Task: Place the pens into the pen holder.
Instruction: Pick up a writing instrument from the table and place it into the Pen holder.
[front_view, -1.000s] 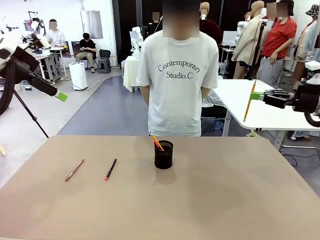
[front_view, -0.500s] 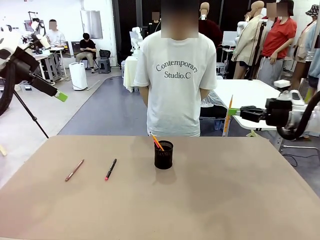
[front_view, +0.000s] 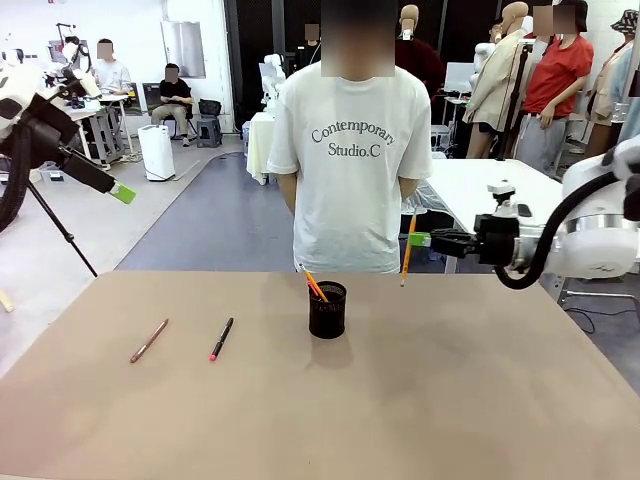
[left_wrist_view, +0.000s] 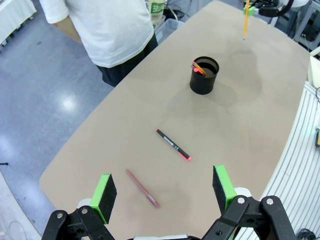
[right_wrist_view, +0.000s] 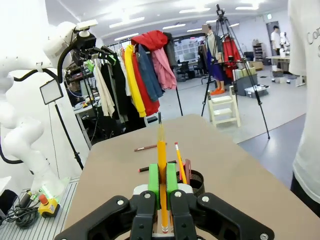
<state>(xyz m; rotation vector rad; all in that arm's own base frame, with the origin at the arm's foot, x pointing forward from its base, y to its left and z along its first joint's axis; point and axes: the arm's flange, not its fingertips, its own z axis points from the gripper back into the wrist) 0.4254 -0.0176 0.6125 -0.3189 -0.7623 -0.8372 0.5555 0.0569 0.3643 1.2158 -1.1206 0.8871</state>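
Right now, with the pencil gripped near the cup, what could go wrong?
1. The yellow pencil in the right gripper hangs beside the pen holder, not over it; released here it would likely hit the table.
2. Orange pens already inside lean; the tip could catch them or the rim and perhaps topple the holder.

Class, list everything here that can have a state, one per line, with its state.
left gripper, open, empty.
right gripper, shut on the yellow pen.
yellow pen, held upright in the air.
pen holder, upright, pens inside.
black pen, lying on the table.
reddish-brown pen, lying on the table.
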